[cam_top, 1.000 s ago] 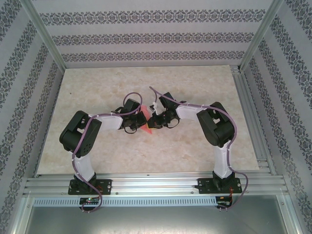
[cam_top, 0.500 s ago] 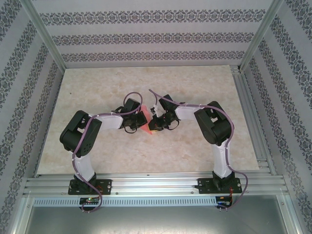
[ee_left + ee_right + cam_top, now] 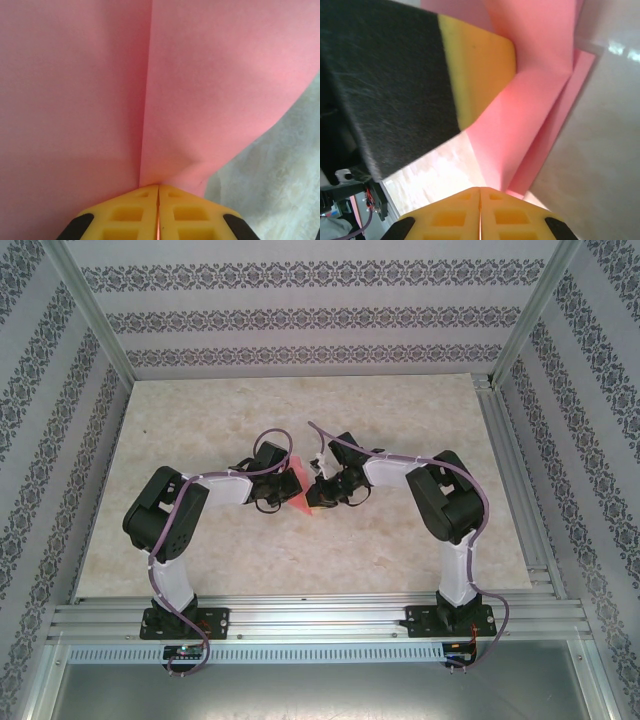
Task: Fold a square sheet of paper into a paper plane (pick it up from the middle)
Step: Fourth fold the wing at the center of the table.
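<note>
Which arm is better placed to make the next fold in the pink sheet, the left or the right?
Probably the right. The left gripper is nearly shut on the sheet at its crease, anchoring it; the right gripper pinches a folded flap's tip and could carry it over.

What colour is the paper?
Plain pink-red, no pattern. The thin folded paper sheet shows best in the left wrist view.

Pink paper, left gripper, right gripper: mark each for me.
pink paper (image 3: pixel 215 75), left wrist view, on the flap right of the crease.
left gripper (image 3: pixel 158 187), left wrist view, where the yellow fingertips meet.
right gripper (image 3: pixel 480 189), right wrist view, where the yellow fingertips meet.
</note>
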Tool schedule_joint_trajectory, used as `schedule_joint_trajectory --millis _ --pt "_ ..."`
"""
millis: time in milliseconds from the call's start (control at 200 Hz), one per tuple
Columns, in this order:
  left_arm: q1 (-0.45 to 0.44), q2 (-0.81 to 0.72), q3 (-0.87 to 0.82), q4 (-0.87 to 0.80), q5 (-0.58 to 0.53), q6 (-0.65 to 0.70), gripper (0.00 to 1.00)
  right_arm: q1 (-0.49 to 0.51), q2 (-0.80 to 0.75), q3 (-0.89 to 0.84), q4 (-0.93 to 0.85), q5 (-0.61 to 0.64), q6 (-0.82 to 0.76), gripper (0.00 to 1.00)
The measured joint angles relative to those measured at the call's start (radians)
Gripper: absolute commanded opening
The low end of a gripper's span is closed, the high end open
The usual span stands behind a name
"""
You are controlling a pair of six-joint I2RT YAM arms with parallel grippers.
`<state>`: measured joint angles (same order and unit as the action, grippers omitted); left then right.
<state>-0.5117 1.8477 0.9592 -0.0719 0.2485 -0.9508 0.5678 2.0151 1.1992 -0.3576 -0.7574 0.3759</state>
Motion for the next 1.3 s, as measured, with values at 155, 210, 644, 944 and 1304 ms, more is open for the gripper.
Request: schedule_joint_trajectory --millis 155,210,644,944,1304 --pt "0.0 0.0 0.001 -0.002 0.0 0.0 0.1 0.0 0.025 -0.009 -0.001 0.01 0.0 0.08" --pt "0.0 0.0 0.002 -0.003 0.0 0.0 0.1 0.0 0.03 -0.011 -0.005 0.019 -0.003 0.08" --pt "0.0 0.004 0.007 -0.006 0.001 0.003 0.1 0.007 0.01 -0.007 -0.035 0.045 -0.022 0.09" --pt "0.0 0.008 0.011 -0.005 0.001 0.004 0.1 0.031 -0.02 -0.009 -0.033 0.042 -0.003 0.09" --pt "0.0 0.008 0.013 -0.005 0.003 0.004 0.1 0.003 0.03 -0.033 0.029 -0.005 0.027 0.08"
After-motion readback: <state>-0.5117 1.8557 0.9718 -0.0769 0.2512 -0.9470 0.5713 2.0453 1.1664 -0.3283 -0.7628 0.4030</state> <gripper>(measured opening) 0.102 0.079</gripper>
